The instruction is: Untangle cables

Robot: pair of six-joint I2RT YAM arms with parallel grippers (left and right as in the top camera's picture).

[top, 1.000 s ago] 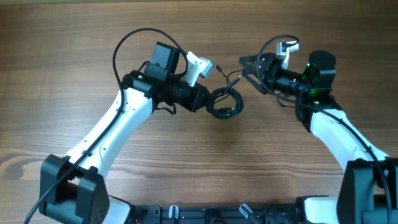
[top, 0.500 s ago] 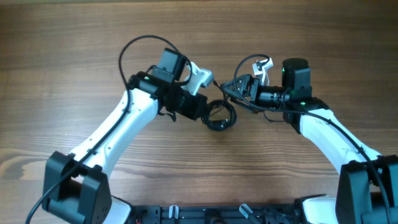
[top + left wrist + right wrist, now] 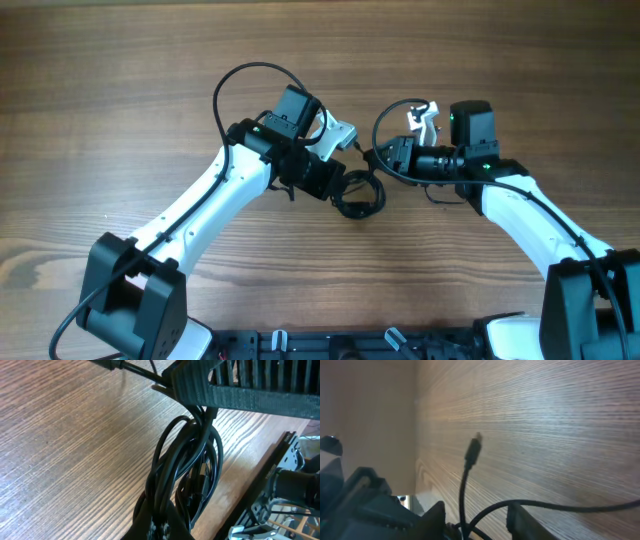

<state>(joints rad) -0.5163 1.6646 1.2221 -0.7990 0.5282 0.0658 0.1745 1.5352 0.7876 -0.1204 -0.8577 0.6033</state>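
Overhead, my two arms meet just right of the desk's (image 3: 120,100) middle, with the cables (image 3: 362,196) held as a small black coil above the wood between them. My left pincer (image 3: 340,185) sits at the coil's left edge. From the left wrist view its fingers are clamped on the bunched loops, which hang above the wood in a tight sheaf of several turns.

My right pincer (image 3: 385,158) is just beyond the coil, on its far right side, pointing toward it. The right wrist view shows one thin strand (image 3: 560,506) crossing the gap between those fingers and a tiny plug (image 3: 474,450) standing up above the wood. I cannot tell whether the fingers actually pinch that strand or only bracket it.

I judge the step to be the first separation: one side anchors the bundle while the other takes a free end. The tangle looks barely started, since the loops are all wound together.

Next I need a firm hold near the plug. Then a slow pull to the right, away from the coil, keeping the left grip steady so the loops feed out rather than cinch.
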